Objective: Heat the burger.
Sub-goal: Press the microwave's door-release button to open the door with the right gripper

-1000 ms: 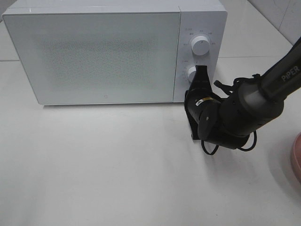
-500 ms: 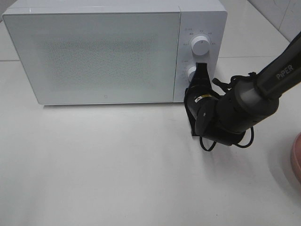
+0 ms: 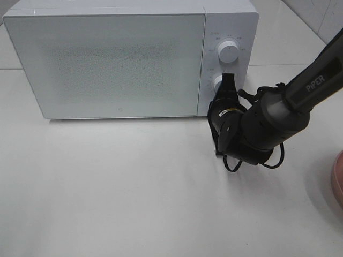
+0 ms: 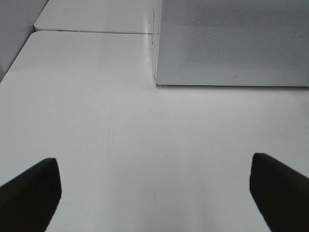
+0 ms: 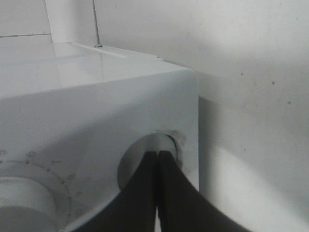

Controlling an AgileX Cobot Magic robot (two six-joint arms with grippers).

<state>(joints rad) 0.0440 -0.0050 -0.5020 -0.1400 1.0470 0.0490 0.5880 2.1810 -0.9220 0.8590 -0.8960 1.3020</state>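
White microwave (image 3: 107,59): door shut, at 12 o'clock on the table (image 3: 134,187).
Right gripper (image 3: 229,81): jaws pressed together, gripping nothing, tips against the lower knob (image 3: 218,83).
Left gripper (image 4: 153,183): jaws spread wide, nothing between them.
Burger: not visible, cannot tell where.
Pink plate (image 3: 338,179): edge at 4 o'clock.

White microwave (image 3: 131,59) with fine grey dot speckle on front, white knob (image 3: 229,52), black right gripper (image 3: 229,80), pink plate (image 3: 338,179) sliver lower right.
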